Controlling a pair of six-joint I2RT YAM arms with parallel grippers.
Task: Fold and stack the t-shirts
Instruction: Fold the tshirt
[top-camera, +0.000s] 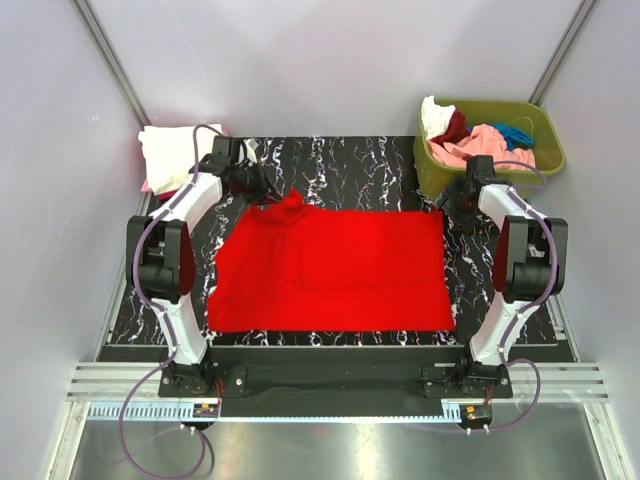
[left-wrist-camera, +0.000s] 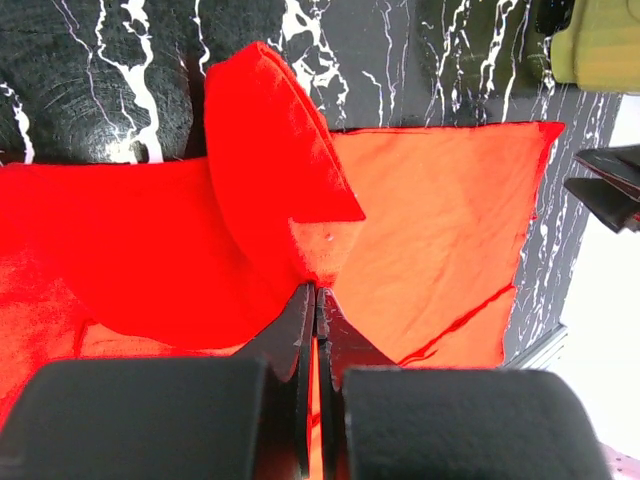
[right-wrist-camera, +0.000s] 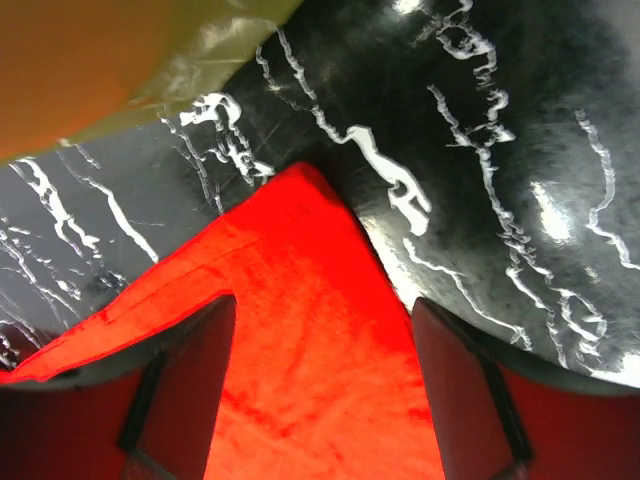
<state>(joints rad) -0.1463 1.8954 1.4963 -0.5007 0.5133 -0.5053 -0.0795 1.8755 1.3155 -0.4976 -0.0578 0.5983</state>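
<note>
A bright red t-shirt (top-camera: 330, 270) lies spread flat on the black marbled table (top-camera: 350, 160). My left gripper (top-camera: 262, 190) is at its far left corner, shut on a pinch of the red cloth (left-wrist-camera: 270, 150), which rises in a fold ahead of the closed tips (left-wrist-camera: 316, 290). My right gripper (top-camera: 448, 203) is low at the far right corner. It is open, and the pointed corner of the shirt (right-wrist-camera: 300, 260) lies on the table between its two fingers (right-wrist-camera: 322, 305). Neither finger presses the cloth.
An olive-green bin (top-camera: 545, 125) at the far right holds cream-white, dark red, pink and teal t-shirts, close behind my right gripper. A folded cream-white t-shirt (top-camera: 175, 155) lies over a pink one at the far left, on the table's corner. Grey walls enclose the table.
</note>
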